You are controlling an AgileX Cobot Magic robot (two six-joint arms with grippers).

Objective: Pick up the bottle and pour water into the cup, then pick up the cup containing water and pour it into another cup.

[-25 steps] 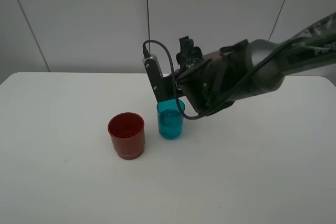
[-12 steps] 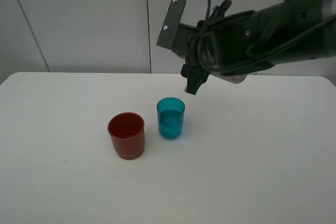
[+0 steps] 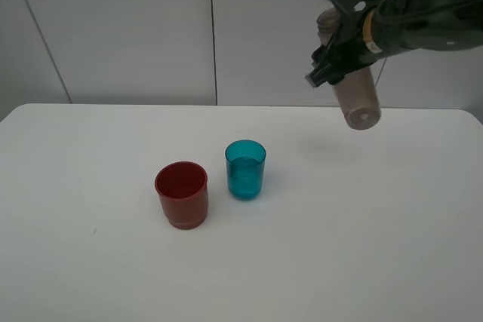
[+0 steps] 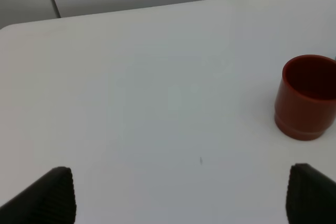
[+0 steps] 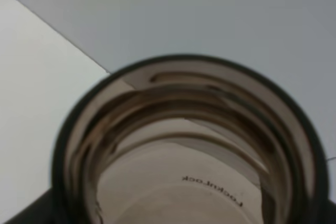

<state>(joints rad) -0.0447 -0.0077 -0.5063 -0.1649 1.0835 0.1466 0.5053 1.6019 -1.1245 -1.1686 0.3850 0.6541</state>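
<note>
Bottle (image 3: 356,99) higher, rightward; mirrored "Locknlock"

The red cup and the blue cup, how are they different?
The red cup is wider and squatter; the blue cup is slimmer. The red cup has a stepped base; the blue cup's sides run straight. The blue cup has water in it; the red cup looks empty. Both stand upright on the white table, close but not touching.
</note>
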